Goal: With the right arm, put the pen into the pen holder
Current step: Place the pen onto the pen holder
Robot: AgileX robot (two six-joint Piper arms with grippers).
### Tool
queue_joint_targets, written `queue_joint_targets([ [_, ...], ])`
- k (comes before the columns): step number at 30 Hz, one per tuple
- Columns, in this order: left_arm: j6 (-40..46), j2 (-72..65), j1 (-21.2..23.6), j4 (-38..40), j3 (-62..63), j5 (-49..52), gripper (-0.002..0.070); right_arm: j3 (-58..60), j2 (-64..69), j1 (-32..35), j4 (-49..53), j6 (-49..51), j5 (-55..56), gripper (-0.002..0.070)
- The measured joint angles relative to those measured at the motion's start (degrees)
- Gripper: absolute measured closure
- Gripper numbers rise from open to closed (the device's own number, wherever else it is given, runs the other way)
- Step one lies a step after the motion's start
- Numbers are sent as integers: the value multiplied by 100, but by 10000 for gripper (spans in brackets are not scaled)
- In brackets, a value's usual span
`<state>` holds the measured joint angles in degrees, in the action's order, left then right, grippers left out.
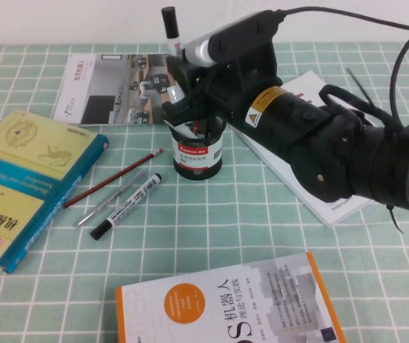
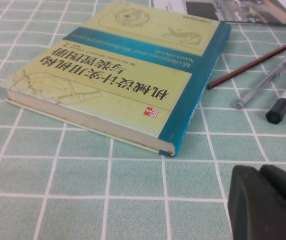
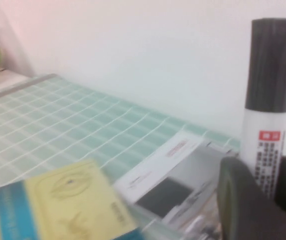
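The pen (image 1: 170, 28) stands nearly upright in the air, its black cap on top, directly above the pen holder (image 1: 198, 151). The right gripper (image 1: 183, 68) grasps the pen at its lower barrel; in the right wrist view its fingers (image 3: 240, 200) press the barrel from both sides. The pen holder stands on the checked green table (image 1: 261, 236), between the magazine (image 1: 111, 89) and a white book (image 1: 332, 193). The left gripper (image 2: 267, 200) hovers low near the yellow-blue book (image 2: 128, 70); I cannot tell whether it is open or closed
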<state>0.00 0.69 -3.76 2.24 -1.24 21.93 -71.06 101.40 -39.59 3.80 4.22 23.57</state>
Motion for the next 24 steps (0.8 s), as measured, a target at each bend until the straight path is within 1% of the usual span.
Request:
queue_joint_targets([
  [3,0,0,0,0,0,0,678,0,179,74,-110,-276,418,569],
  [7,0,0,0,0,0,0,678,0,466,101,-146,-333,750,569],
  [14,0,0,0,0,0,0,678,0,861,123,-160,-333,838,569],
  [24,0,0,0,0,0,0,678,47,902,191,-173,-368,853,569],
])
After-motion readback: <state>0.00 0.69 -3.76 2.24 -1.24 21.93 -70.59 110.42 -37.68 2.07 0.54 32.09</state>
